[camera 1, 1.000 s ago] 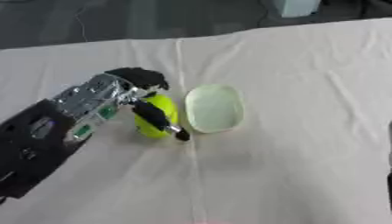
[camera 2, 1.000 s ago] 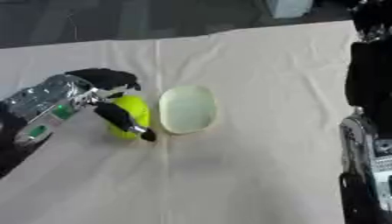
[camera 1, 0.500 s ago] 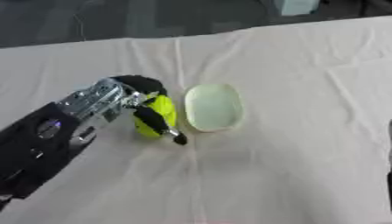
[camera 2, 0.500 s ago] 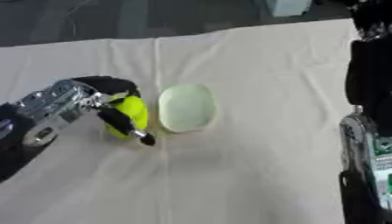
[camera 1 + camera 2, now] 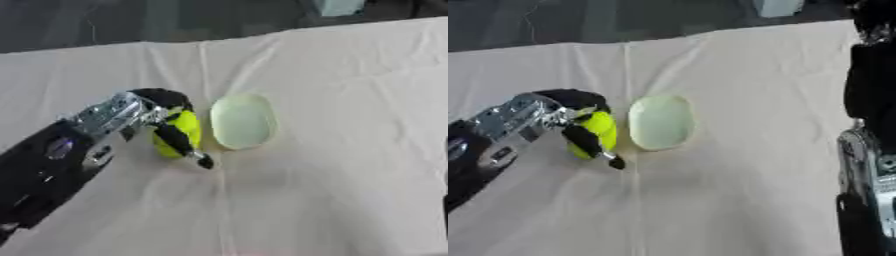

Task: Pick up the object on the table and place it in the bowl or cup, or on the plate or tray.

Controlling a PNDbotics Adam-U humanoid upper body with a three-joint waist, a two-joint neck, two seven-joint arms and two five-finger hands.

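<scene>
Fingers of our left hand [image 5: 144, 112] curl around the yellow-green ball [image 5: 181, 134], which sits on the cloth [image 5: 332, 175] near its middle, just beside the left rim of the pale green plate [image 5: 242, 121]. One dark finger reaches past the ball toward the near edge. Our right arm [image 5: 870, 150] shows along the right edge; its hand we cannot make out

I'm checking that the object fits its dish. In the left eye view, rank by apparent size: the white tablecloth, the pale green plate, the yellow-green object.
1. white tablecloth
2. pale green plate
3. yellow-green object, though the left hand curled round it hides part
</scene>
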